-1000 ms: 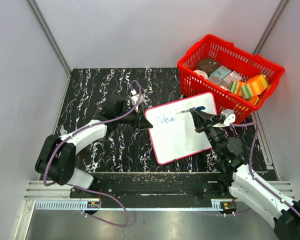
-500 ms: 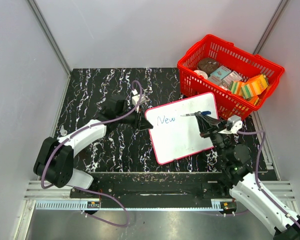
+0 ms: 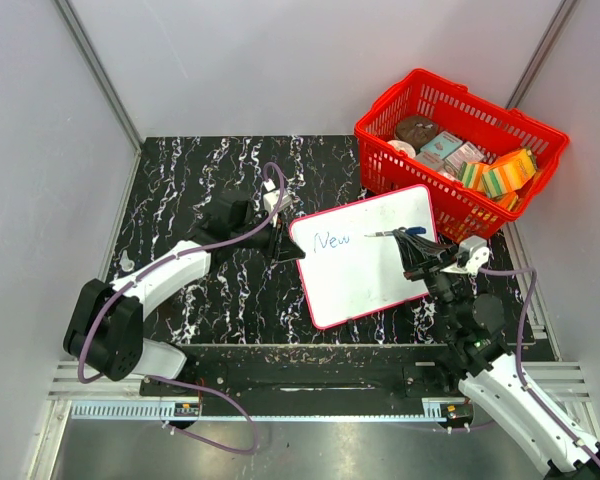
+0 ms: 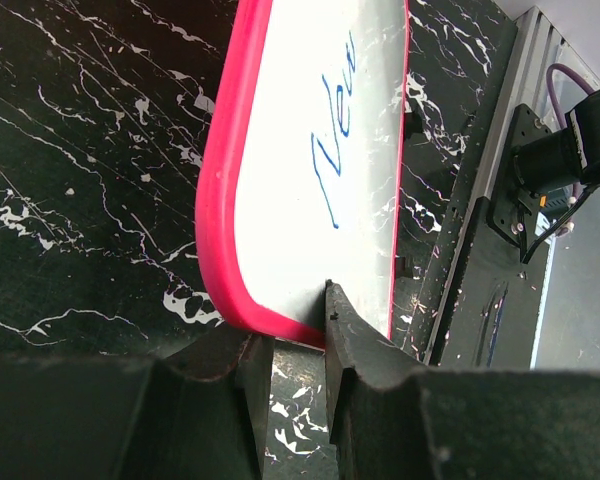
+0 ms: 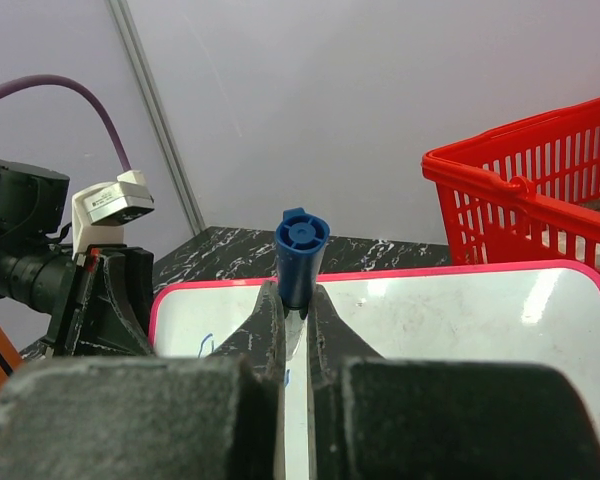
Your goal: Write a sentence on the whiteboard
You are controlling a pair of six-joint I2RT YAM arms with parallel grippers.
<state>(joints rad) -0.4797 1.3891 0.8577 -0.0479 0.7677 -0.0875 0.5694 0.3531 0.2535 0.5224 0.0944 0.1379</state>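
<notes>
In the centre of the frame, the whiteboard has its left edge pinched by the left gripper. The right gripper, clamped on the blue marker, has shifted right past "New", the only part of the sentence written. A second word probably comes next, though tip contact is unclear.

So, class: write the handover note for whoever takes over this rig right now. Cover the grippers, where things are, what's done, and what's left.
Left gripper: shut on the whiteboard at its left rim, steadying it.
Right gripper: shut on the marker, tip just right of the writing; contact with the board unclear.
The whiteboard sits just in front of the basket.
Done: the sentence so far reads "New", in blue.
Left: its remaining words.
</notes>
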